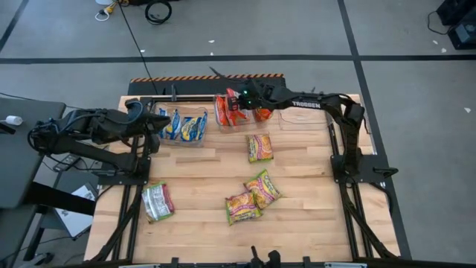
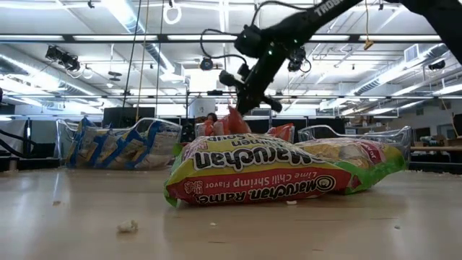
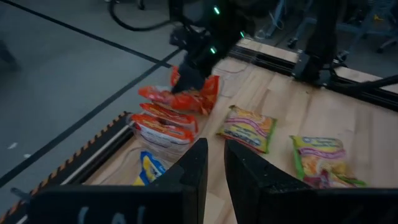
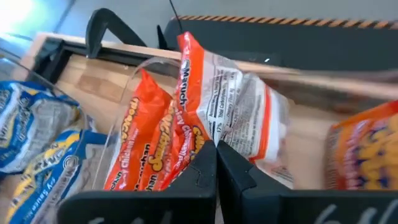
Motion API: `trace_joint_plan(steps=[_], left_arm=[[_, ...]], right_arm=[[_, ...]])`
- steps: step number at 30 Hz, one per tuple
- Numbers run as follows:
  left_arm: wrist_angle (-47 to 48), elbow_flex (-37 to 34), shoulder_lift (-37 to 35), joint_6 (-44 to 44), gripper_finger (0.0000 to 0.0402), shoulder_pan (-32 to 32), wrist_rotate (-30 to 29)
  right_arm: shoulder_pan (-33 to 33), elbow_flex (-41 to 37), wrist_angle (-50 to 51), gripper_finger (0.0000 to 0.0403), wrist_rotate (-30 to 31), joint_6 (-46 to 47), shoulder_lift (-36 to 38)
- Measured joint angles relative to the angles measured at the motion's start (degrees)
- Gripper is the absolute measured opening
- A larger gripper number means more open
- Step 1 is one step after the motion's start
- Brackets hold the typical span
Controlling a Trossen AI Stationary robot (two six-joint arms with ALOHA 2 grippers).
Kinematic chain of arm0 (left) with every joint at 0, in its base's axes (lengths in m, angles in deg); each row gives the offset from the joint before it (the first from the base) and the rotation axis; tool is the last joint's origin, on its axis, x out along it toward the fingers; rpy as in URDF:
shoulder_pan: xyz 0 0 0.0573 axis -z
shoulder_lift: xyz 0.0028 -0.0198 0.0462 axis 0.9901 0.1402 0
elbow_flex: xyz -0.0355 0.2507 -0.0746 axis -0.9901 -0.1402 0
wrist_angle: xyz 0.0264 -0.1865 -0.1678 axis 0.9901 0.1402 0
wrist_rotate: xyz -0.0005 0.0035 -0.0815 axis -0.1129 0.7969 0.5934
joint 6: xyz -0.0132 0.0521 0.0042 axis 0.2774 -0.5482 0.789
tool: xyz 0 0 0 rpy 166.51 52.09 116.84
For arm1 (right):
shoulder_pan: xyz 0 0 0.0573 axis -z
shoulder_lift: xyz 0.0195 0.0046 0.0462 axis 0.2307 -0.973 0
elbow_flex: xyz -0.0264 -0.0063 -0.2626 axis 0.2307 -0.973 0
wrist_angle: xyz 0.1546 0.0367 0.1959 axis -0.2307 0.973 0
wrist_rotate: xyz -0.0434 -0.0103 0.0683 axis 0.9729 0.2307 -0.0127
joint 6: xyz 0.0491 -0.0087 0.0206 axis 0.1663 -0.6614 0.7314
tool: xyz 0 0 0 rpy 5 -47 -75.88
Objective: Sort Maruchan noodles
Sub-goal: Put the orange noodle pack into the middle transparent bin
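Right hand (image 4: 216,149) pinching an orange-red crinkly plastic ramen packet (image 4: 233,109) by its edge, fingers pressed together on the film, hanging just above the middle clear plastic bin (image 4: 134,87) at the far edge of the wooden tabletop (image 1: 201,179). Already standing upright in that bin: more orange-red packets (image 4: 149,143). Beside it, a second clear bin (image 1: 182,126) filled with blue-yellow packets (image 1: 184,125). Likely step in hand: dropping the held packet in among its own colour.

To do it well: lower straight down until the bottom edge of the packet slips between the upright ones and the bin wall, then release; letting go too high risks the slick film sliding over the rim or lying flat across the others. Worth keeping the packet vertical, since the bin looks narrow and nearly full.

Left hand (image 3: 214,165) waiting near the left end of the bins, fingers almost together with a thin gap, holding nothing.

Not yet sorted, lying flat on the bare wood: a yellow-green packet (image 1: 259,147) near the bins, two more overlapping (image 1: 253,197) toward the near side, and a pink-red and green packet (image 1: 158,201) at the near left.

Materials: thin glossy wrapper, creased and noisy-looking, over a stiff flat rectangular noodle block; bins of thin, transparent, slightly flexible plastic; tabletop of pale, smooth planks.
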State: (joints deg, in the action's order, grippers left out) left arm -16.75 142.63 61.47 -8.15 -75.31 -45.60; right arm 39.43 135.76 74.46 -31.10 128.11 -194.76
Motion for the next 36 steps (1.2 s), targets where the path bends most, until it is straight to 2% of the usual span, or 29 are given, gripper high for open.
trace_joint_plan(steps=[3, 9, 14, 19, 23, 27, 32, 36], left_arm=[[-0.54, 0.00, 0.00, -0.02, 0.0059, -0.02, -1.87], [-0.92, 0.00, 0.00, -0.04, 0.0059, -0.04, -2.44], [-0.92, 0.00, 0.10, -0.07, 0.0059, -0.09, -3.56], [-0.98, 0.00, 0.68, -0.05, 0.0059, -0.09, -4.80], [-1.01, 0.02, 1.29, -0.02, 0.0059, -0.09, -4.73], [-1.07, 0.02, 2.19, -0.01, 0.0059, -0.09, -4.63], [-1.51, 0.02, 3.39, 0.02, 0.0059, -0.09, -4.63], [-2.93, 0.02, 4.57, 0.01, 0.0059, -0.08, -4.61]], right_arm=[[0.60, -5.00, -6.36, 0.0002, -0.93, 2.64, 0.44], [2.40, -11.05, -6.16, 0.0014, -0.70, 2.13, 2.20], [4.36, -11.65, -0.25, 0.0055, -0.52, -0.59, 4.46], [6.18, -11.67, 7.15, 0.0095, 2.26, -4.41, 7.02], [7.06, -11.69, 12.47, 0.0110, 6.24, -8.87, 9.49], [7.51, -11.71, 13.23, 0.0111, 6.66, -13.93, 11.35], [5.70, -11.71, 8.87, 0.0112, 1.65, -19.61, 13.96], [2.70, -11.64, 3.56, 0.0112, -4.41, -17.35, 13.63]])
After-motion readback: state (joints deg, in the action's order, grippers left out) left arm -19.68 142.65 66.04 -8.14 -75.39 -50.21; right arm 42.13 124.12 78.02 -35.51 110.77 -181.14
